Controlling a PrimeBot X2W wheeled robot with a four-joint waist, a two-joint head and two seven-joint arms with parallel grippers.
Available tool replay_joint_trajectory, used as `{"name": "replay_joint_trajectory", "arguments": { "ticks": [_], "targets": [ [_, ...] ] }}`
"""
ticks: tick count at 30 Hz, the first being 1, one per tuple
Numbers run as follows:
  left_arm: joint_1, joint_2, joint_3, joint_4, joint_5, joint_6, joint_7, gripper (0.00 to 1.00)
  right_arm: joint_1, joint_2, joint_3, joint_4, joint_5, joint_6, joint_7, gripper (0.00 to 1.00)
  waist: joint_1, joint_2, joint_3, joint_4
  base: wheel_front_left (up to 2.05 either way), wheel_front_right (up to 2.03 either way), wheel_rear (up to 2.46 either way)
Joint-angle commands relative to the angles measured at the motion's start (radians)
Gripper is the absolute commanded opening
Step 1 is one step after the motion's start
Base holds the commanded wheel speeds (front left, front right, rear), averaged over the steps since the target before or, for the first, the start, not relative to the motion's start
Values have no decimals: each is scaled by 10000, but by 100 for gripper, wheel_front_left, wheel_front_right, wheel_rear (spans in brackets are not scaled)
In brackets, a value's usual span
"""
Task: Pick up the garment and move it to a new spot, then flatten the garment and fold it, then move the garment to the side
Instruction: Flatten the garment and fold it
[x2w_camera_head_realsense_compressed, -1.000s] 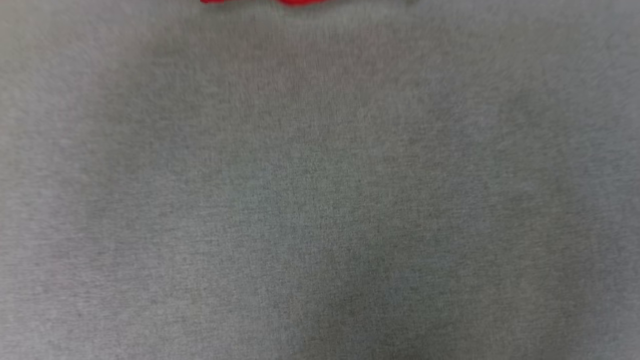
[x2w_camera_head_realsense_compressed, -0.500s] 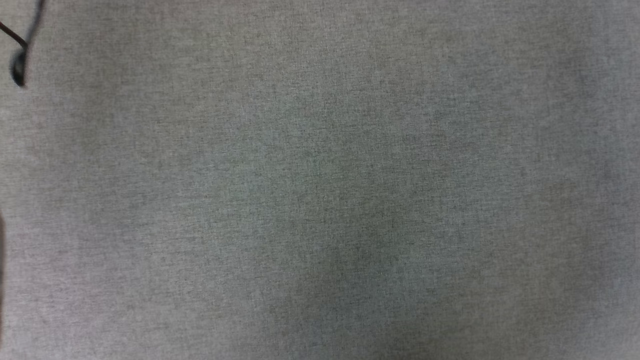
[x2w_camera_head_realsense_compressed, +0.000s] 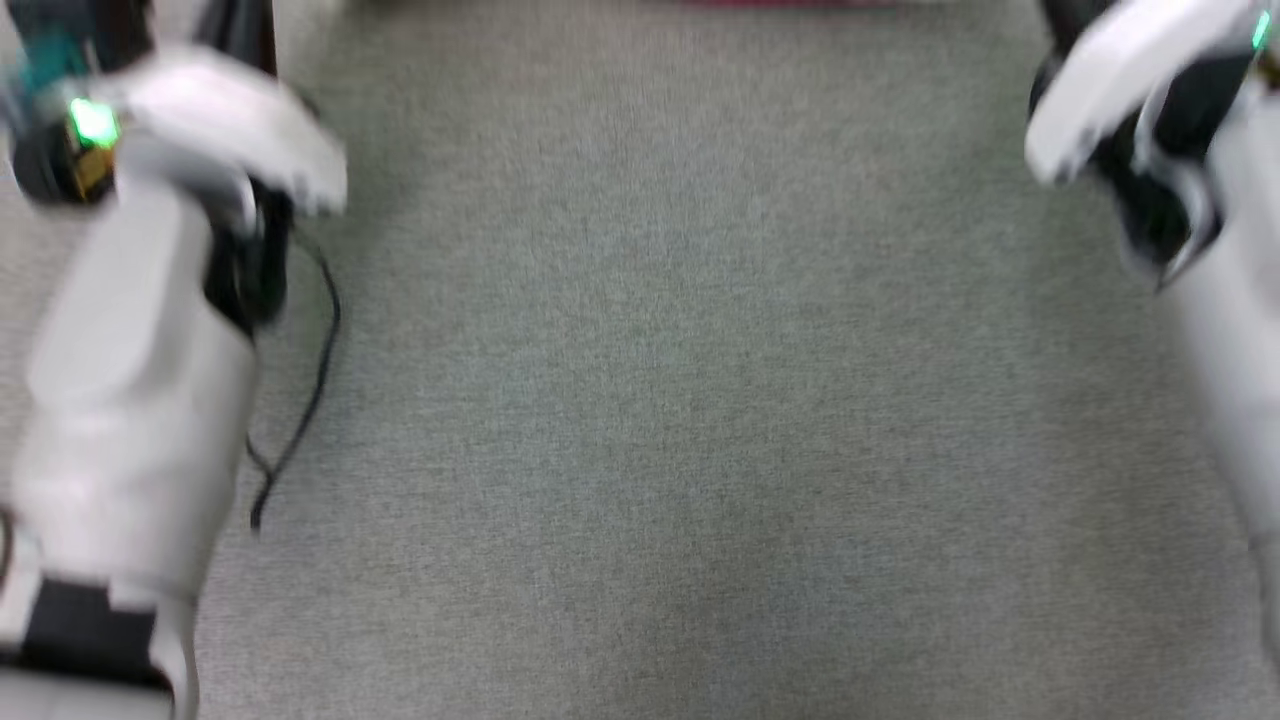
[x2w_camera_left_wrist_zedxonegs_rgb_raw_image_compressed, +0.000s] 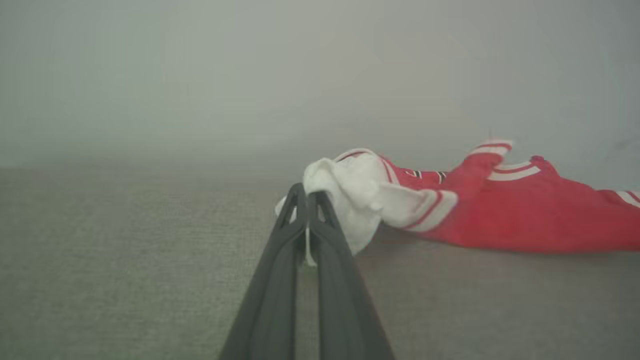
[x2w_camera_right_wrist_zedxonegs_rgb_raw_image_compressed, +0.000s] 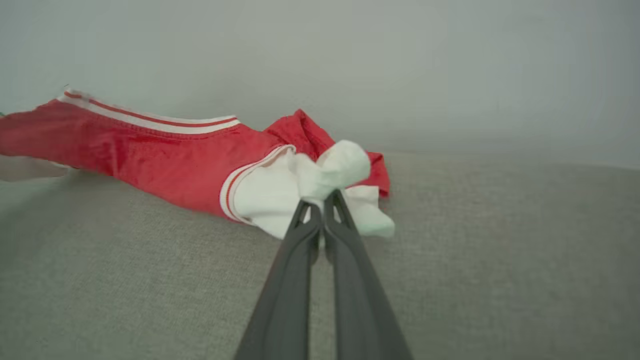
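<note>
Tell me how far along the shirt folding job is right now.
Done: both grips are made. The left gripper is shut on one white sleeve and the right gripper on the other sleeve. In hand: probably moving the shirt, whose red body hangs between the grippers over the gray cloth. Left: flattening it, folding it and setting it aside; nothing looks flat or folded yet.
</note>
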Motion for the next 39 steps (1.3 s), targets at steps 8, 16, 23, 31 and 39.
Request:
{"name": "replay_joint_trajectory", "arguments": {
  "ticks": [8, 16, 23, 31, 39],
  "targets": [
    [4085, 272, 386, -2180, -207, 630, -378, 0, 3751, -591, 3, -1889, 585, -7, 71, 0, -1, 0, -2084, -162, 0, 0, 0],
    [8384, 870, 810, -5546, -452, 2066, -244, 0, 7507, -972, -1255, -4617, 355, -7, 596, 0, -1, 0, -3304, -169, 0, 0, 0],
    [11267, 1409, 754, -8422, -385, 3375, 601, 0, 10832, -311, -2760, -7063, -499, -7, 1440, 0, -1, 0, -3967, 66, 0, 0, 0],
    [12888, 1413, 565, -9675, -483, 3949, 916, 0, 13572, 646, -3783, -8593, -1393, -7, 2123, 55, -1, 0, -4300, 378, 0, 0, 0],
    [12476, 1304, 282, -10356, -33, 4013, 611, 0, 12972, 891, -4480, -9596, -1416, -7, 2348, 100, -1, 0, -4127, 611, 0, 0, 0]
  ]
}}
